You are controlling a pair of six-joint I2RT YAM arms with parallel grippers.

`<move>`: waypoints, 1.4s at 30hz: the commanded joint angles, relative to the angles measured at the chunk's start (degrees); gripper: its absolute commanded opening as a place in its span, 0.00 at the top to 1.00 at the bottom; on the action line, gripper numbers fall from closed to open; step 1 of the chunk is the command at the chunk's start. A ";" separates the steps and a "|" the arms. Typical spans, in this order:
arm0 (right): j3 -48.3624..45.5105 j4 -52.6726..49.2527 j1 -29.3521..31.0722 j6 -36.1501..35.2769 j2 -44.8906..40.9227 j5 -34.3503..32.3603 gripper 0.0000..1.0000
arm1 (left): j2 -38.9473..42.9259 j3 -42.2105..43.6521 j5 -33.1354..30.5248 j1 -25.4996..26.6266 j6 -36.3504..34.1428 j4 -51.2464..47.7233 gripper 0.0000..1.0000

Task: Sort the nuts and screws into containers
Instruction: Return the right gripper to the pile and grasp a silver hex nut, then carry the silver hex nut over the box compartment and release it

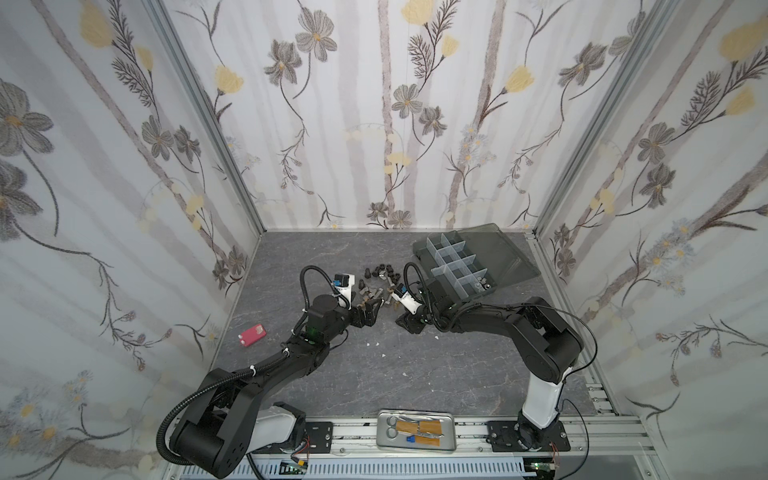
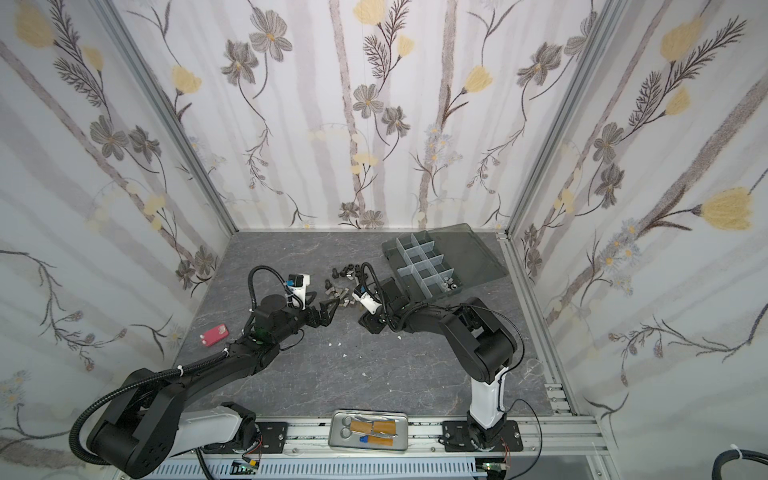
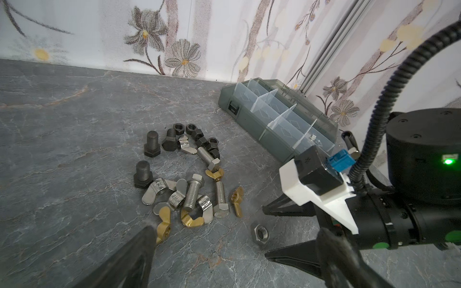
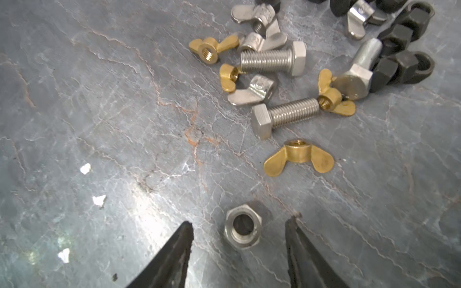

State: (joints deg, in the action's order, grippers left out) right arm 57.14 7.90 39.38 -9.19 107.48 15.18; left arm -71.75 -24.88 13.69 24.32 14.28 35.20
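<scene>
Right gripper (image 4: 240, 222), parted and empty, straddles a silver hex nut (image 4: 243, 230) on the counter (image 4: 99, 112), with clear gaps on both sides. Screws and nuts (image 3: 184, 179) lie heaped just beyond. The left gripper (image 1: 369, 309) gapes empty beside them, and the containers (image 3: 249, 118) stand back-right, near the wall (image 3: 74, 30).

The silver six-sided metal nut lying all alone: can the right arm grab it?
Probably yes. The silver six-sided metal nut lies flat on the grey marbled table, apart from the fastener pile, between the right arm's open black fingers; nothing is in the way.
</scene>
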 commanded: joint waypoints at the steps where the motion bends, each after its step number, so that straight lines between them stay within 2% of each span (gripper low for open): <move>1: 0.74 0.61 0.69 -1.92 1.11 -0.78 0.40 | -1.79 -0.98 -0.51 -0.06 -1.01 0.82 0.00; 4: 1.26 0.01 0.97 -1.98 2.27 -1.81 0.44 | -3.15 -1.97 -0.20 -0.06 -1.02 0.39 0.00; 8: 1.42 -0.02 0.97 -1.82 2.81 -1.64 0.57 | -3.99 -2.38 0.45 -0.06 -0.22 2.00 0.00; 13: 1.13 0.10 0.97 -1.87 2.82 -1.90 0.64 | -4.92 -2.36 0.46 -0.06 0.22 3.16 0.00; 15: 1.21 -0.04 0.97 -1.89 3.02 -2.16 0.64 | -5.40 -2.24 0.61 -0.07 0.63 3.67 0.00; 18: 1.76 -0.18 0.97 -1.63 3.95 -2.64 0.54 | -6.04 -2.23 1.29 -0.06 1.14 4.69 0.00; 20: 2.28 -0.49 0.98 -1.63 4.63 -2.61 0.54 | -6.29 -2.28 1.33 -0.06 1.43 5.05 0.00; 24: 2.67 -0.39 0.97 -1.53 4.85 -2.53 0.63 | -6.48 -2.52 1.51 -0.12 1.62 5.40 0.00; 29: 2.73 -1.30 0.97 -2.01 3.73 -2.27 0.78 | -6.57 -2.71 1.33 -0.06 1.62 5.20 0.00; 34: 2.83 -1.54 0.71 -1.51 2.00 -2.20 0.80 | -7.07 -2.81 1.88 -0.06 1.81 6.51 0.00; 38: 2.96 -0.74 -1.31 0.95 -0.34 0.08 0.80 | -8.09 -2.87 7.21 0.27 0.98 11.11 0.00; 42: 2.71 0.29 -4.87 4.45 -3.89 2.21 0.80 | -9.38 -4.94 11.09 2.32 -2.67 13.32 0.00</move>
State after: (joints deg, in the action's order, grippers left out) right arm 59.75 6.33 36.25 -7.51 105.73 14.74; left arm -80.47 -28.29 20.05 25.58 14.90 43.31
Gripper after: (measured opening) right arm 0.226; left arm 0.997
